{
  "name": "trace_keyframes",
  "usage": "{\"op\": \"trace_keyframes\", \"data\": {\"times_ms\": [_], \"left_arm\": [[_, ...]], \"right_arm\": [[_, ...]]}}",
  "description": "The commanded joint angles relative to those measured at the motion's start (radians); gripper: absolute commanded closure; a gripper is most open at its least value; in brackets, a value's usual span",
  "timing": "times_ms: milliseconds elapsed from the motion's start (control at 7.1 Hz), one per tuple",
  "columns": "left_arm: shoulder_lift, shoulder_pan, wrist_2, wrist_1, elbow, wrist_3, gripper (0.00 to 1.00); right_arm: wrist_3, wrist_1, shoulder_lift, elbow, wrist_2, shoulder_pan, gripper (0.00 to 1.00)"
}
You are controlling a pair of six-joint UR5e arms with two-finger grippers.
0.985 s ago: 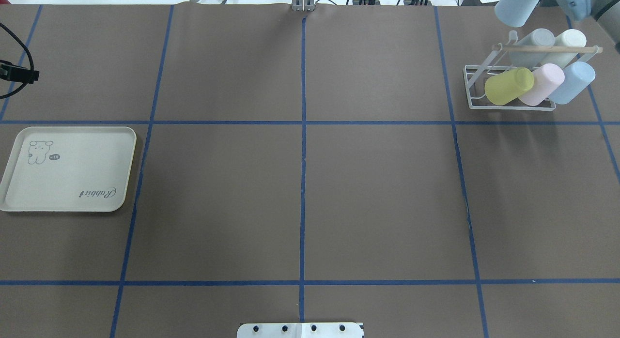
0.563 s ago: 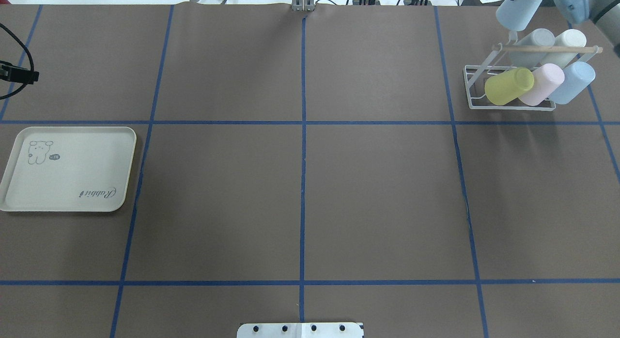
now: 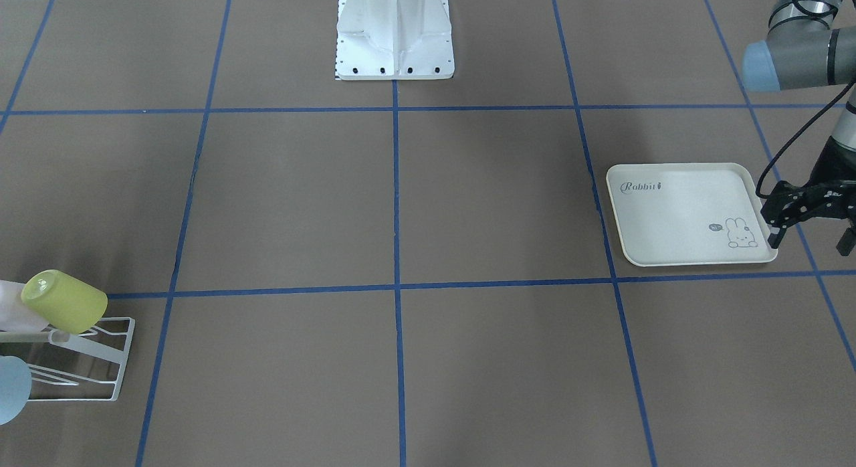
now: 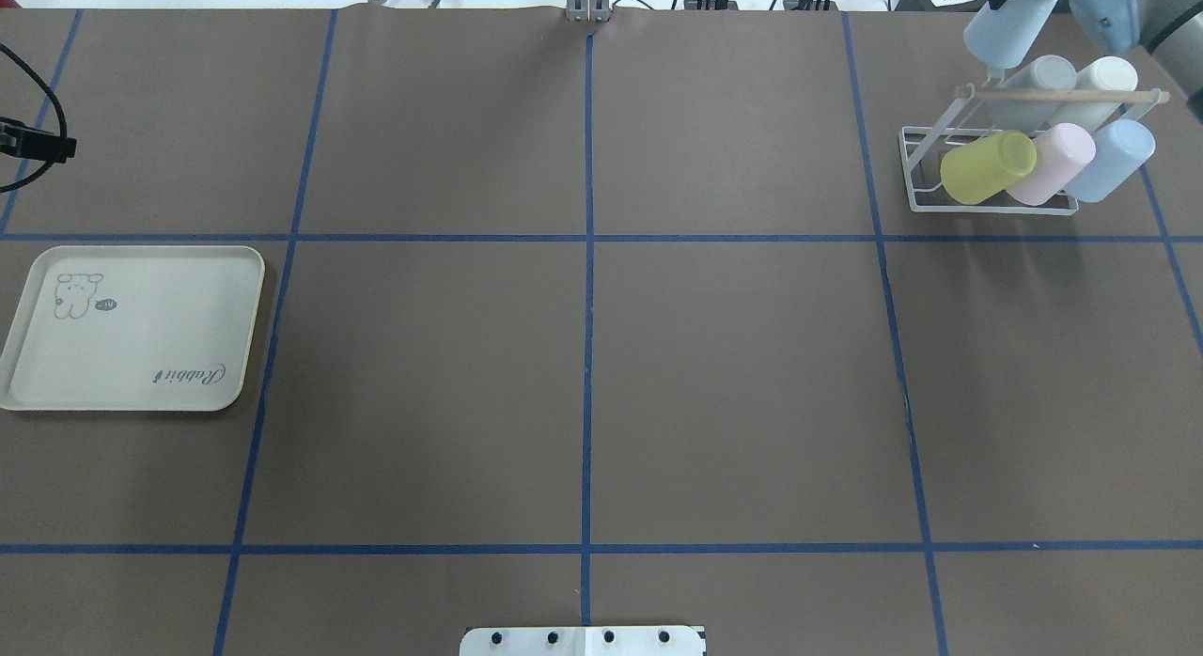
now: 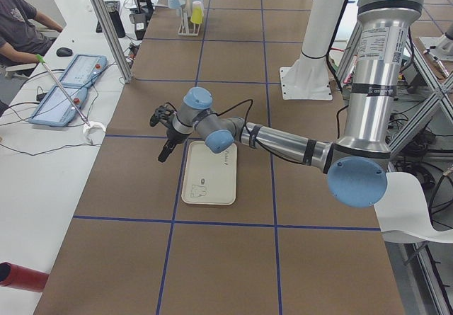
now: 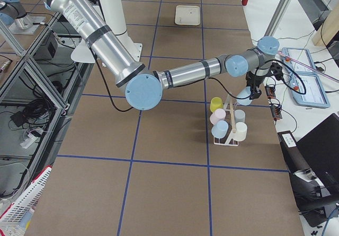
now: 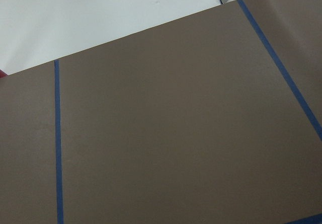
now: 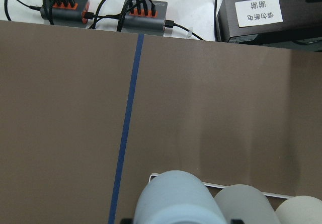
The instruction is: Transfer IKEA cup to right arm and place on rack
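Step in hand: judged to be the placing stage, with the hand-over apparently done, since the cup was in the right arm's grasp.
IKEA cup [image 4: 1007, 31]: pale blue, held tilted in the air over the far side of the rack, just off the far right corner of the table [image 4: 423, 374]. It was not yet on a peg.
Right gripper [image 6: 255, 90]: closed on the cup's upper end, which left the mouth free to slip down over a peg.
Rack [image 4: 906, 163]: stood at the table's far right corner. Yellow [image 4: 987, 167], pink [image 4: 1057, 163], blue [image 4: 1109, 158], grey [image 4: 1043, 78] and cream [image 4: 1104, 78] cups leaned on it, and only the back spot beside the grey cup looked vacant.
Dowel [image 4: 1062, 95]: ran across the rack's top, so the cup probably had to come down behind it.
Left gripper [image 3: 810, 239]: fingers spread and empty, parked at the table's left edge beside the tray [image 4: 141, 336], well apart from the rack.
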Motion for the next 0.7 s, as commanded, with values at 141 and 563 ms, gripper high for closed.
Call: {"op": "trace_keyframes", "data": {"times_ms": [141,563], "left_arm": [[-0.003,0.002,0.0,0.001,0.002,-0.008,0.0],[-0.003,0.002,0.0,0.001,0.002,-0.008,0.0]], "right_arm": [[-0.005,-0.024,-0.002,0.0,-0.005,-0.006,0.7],[-0.011,-0.025,-0.014,0.003,-0.017,-0.012,0.7]]}}
